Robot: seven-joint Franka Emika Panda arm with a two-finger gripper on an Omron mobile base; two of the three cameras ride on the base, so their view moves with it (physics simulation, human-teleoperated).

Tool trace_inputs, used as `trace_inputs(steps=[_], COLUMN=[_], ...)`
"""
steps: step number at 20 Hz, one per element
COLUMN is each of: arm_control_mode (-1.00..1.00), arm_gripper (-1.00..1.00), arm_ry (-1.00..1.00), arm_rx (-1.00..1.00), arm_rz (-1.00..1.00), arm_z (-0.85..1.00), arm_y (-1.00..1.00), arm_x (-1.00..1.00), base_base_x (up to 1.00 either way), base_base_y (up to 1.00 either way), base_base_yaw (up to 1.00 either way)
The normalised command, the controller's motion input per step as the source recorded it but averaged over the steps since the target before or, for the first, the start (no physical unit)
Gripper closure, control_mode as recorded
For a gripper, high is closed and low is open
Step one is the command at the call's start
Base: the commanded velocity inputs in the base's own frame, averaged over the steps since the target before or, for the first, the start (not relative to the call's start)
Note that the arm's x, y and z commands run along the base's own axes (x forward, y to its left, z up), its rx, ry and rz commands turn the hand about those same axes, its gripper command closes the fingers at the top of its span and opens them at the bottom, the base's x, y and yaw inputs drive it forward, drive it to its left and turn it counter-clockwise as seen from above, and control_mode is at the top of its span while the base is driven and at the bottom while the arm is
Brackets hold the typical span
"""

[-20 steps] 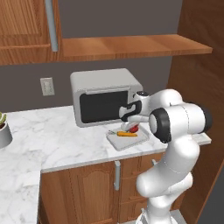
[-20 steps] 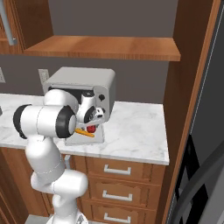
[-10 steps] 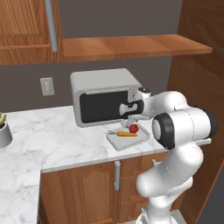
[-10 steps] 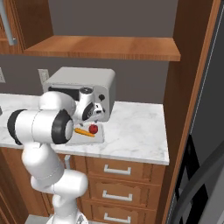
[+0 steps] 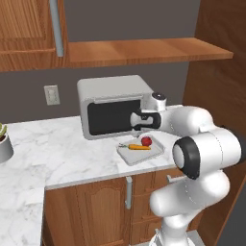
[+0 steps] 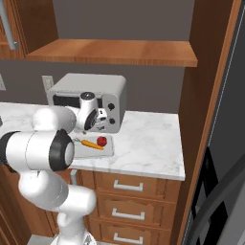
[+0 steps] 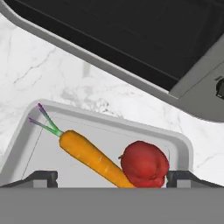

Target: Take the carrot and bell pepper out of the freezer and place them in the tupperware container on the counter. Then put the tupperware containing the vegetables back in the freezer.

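Note:
The light-grey tupperware container (image 5: 130, 156) (image 6: 108, 151) (image 7: 109, 116) sits on the marble counter (image 5: 57, 153) (image 6: 143, 148) in front of the microwave. Inside it lie the orange carrot (image 5: 139, 147) (image 6: 90, 143) (image 7: 89, 157) and the dark-red bell pepper (image 5: 146, 141) (image 6: 102, 141) (image 7: 144, 164), touching each other. My gripper (image 5: 136, 127) (image 6: 91, 127) (image 7: 112, 178) hovers just above the container, open, holding nothing. Its fingertips (image 7: 41, 177) stand wide apart over the two vegetables. A grey strip of the freezer (image 6: 232, 95) shows at the far right.
The grey microwave (image 5: 110, 105) (image 6: 91, 91) stands right behind the container, close to my hand. A wooden shelf (image 5: 144, 50) hangs above. A grey pot (image 5: 4, 146) sits at the counter's far left. Drawers with metal handles (image 6: 129, 186) are below the counter.
My hand has lifted a little off the container and its jaws have spread slightly wider. The carrot and bell pepper stay lying in the container.

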Motion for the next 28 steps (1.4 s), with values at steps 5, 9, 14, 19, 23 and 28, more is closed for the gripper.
trace_inputs(steps=[5,9,14,19,23,28], arm_control_mode=[-1.0,-1.0,-1.0,-1.0,-1.0,-1.0], arm_gripper=[-1.0,-1.0,-1.0,-1.0,-1.0,-1.0], arm_ry=[0.02,0.03,0.14,0.22,0.07,0.0], arm_rx=[-0.03,-0.01,0.0,-0.01,-0.04,-0.03], arm_rz=[0.0,0.0,0.0,0.0,0.0,0.0], arm_z=[0.0,0.0,0.0,-0.06,-0.25,-0.4], arm_y=[0.56,0.51,0.36,0.16,0.15,0.04], arm_x=[-0.42,-0.19,0.0,0.0,0.0,0.0], base_base_x=[0.0,0.0,0.0,0.0,0.0,0.0], base_base_y=[0.0,0.0,0.0,0.0,0.0,0.0], base_base_yaw=[0.0,0.0,0.0,0.0,0.0,0.0])
